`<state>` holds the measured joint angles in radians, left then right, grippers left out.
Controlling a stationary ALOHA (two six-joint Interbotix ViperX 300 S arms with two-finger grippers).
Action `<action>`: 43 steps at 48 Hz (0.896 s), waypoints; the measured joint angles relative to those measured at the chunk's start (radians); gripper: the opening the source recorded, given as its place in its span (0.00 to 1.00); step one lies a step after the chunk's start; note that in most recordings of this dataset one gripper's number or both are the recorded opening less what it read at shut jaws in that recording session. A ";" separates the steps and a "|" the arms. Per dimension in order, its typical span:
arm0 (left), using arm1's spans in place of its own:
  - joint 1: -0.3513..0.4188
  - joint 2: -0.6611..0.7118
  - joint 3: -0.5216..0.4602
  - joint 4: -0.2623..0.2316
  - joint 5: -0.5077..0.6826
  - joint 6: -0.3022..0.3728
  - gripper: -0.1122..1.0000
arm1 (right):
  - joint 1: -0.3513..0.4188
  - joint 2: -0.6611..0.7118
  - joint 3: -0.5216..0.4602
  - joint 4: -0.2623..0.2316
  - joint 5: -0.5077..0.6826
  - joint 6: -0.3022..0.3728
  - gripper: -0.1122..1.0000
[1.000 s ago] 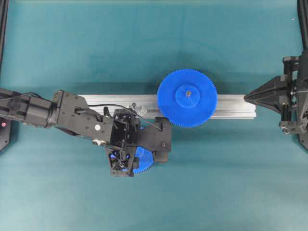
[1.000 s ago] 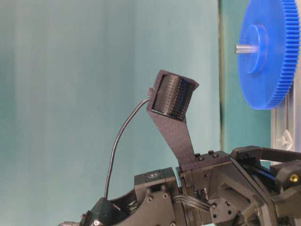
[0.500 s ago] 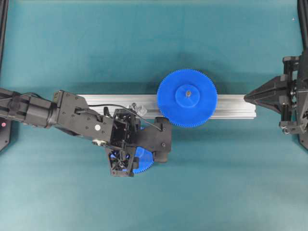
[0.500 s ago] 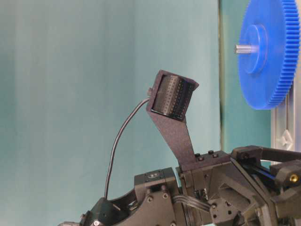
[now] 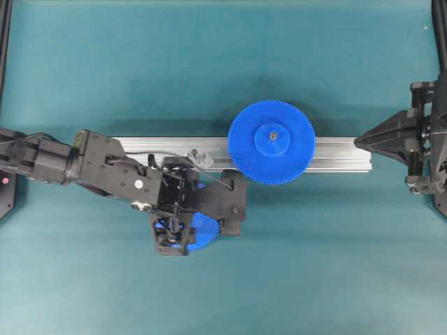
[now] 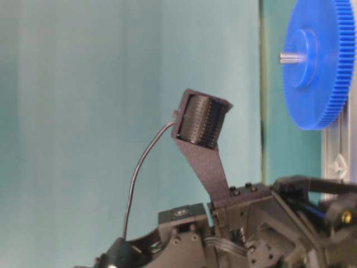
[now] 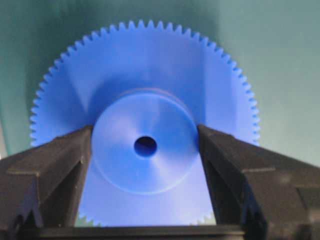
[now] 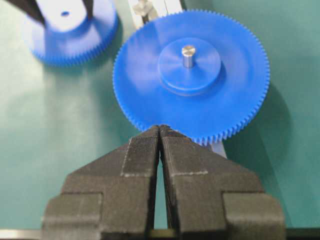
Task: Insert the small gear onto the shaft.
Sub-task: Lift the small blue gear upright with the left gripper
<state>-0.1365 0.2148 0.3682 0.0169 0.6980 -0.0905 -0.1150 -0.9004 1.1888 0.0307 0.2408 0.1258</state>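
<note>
The small gear point(image 7: 145, 145) is held slightly off the green mat point(image 5: 223, 63), just below the metal rail point(image 5: 335, 153), in the lower left of centre of the overhead view, where only a blue sliver of it point(image 5: 199, 234) shows under the left arm. In the left wrist view it fills the frame, raised round hub up, dark centre hole in the middle. The left pincer point(image 7: 145, 150) stands apart around that hub: one dark finger point(image 7: 55, 165) is at the hub's left side, the other at its right, both reaching down over the toothed disc. The pads press on the hub and hold it. In the right wrist view the gear point(image 8: 70, 30) appears at the upper left with the two finger tips on either side of the hole.

The shaft point(image 5: 198, 156) stands on the rail just above and a little right of the left pincer, close to the rim of the wide gear point(image 5: 271, 142), which sits on the rail at centre with its own pin upright. Between the small gear and the rail there is only a narrow strip of mat.

The right pincer point(image 8: 160, 131) has its fingers together, holding nothing, and hangs at the right end of the rail point(image 5: 363, 142), well apart from both gears. Above the rail and below the left arm the mat is open on all sides out to the dark frame posts point(image 5: 5, 42) at the edges.
</note>
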 measured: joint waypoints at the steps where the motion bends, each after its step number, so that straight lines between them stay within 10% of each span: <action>1: -0.002 -0.002 -0.002 0.000 0.006 0.000 0.74 | 0.002 0.000 0.000 0.000 0.000 0.000 0.18; 43: -0.002 -0.051 -0.135 0.000 0.178 0.021 0.74 | 0.002 -0.023 0.000 0.000 0.000 0.000 0.18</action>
<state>-0.1381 0.1641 0.2332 0.0169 0.8759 -0.0690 -0.1135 -0.9235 1.1888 0.0307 0.2408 0.1258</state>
